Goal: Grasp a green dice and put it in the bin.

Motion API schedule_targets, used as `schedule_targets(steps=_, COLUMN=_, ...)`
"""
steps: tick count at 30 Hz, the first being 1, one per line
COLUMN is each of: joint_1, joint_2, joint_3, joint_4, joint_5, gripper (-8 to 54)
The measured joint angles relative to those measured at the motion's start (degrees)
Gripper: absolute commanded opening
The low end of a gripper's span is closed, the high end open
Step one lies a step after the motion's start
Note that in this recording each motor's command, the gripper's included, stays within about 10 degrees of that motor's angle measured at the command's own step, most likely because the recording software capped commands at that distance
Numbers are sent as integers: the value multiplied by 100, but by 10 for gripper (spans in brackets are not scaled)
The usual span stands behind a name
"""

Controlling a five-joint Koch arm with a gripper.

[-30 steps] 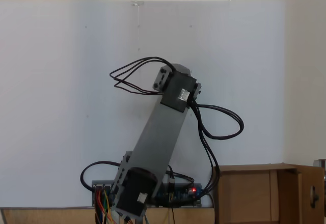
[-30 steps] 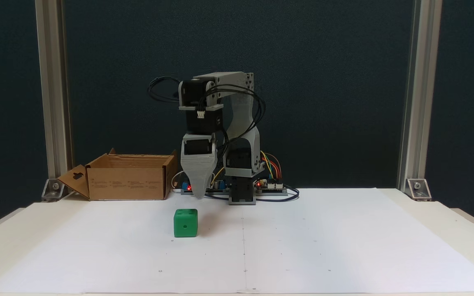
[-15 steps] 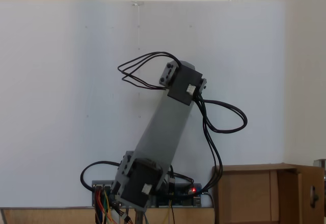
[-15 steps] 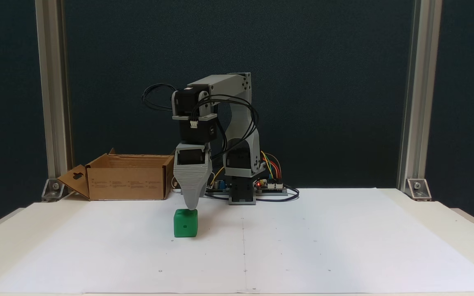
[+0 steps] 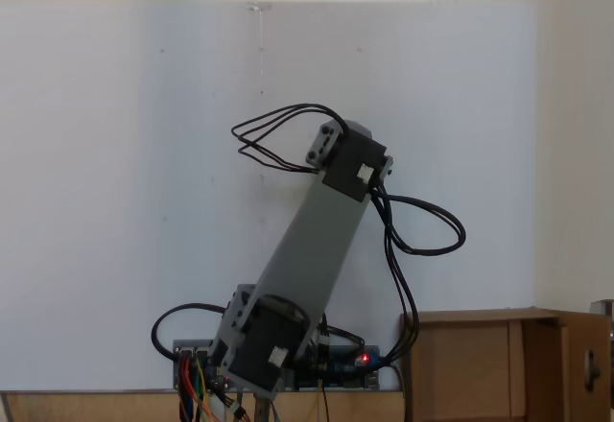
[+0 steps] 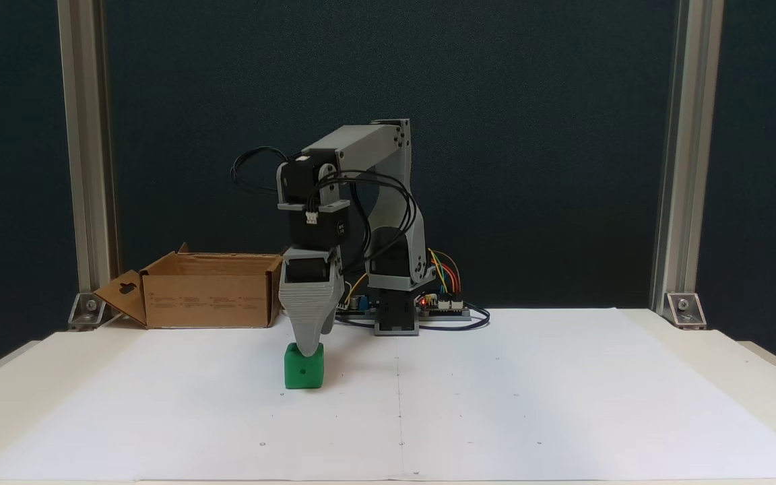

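Note:
The green dice (image 6: 304,372) sits on the white paper a little in front of the arm's base, one pip facing the camera. My gripper (image 6: 308,349) points straight down, and its grey tapered tip overlaps the dice's top edge. One jaw hides the other, so the gap between them does not show. The bin (image 6: 207,300), a brown cardboard box with open flaps, stands at the back left of the table, apart from the dice. In a fixed view from above, the bin (image 5: 480,364) lies at the lower right and the arm's link covers the gripper and the dice.
The arm's base and a circuit board with coloured wires (image 6: 438,302) stand at the back centre. Aluminium posts (image 6: 85,168) rise at both back corners. White paper (image 6: 529,397) covers the table, with bare room to the right and in front.
The arm has reached forward and down. The gripper's tip has dropped from behind and above the dice to its top edge. The dice and the bin have stayed put.

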Motion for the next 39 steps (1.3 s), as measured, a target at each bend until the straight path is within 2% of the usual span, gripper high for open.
schedule_targets(steps=11, joint_1=123, joint_2=0, joint_3=9, joint_4=-26, joint_5=-571, gripper=456)
schedule_targets(steps=31, joint_1=299, joint_2=-343, joint_3=35, joint_4=-712, joint_5=-571, gripper=456)
schedule_targets(steps=39, joint_1=299, joint_2=-422, joint_3=105, joint_4=-791, joint_5=-571, gripper=432)
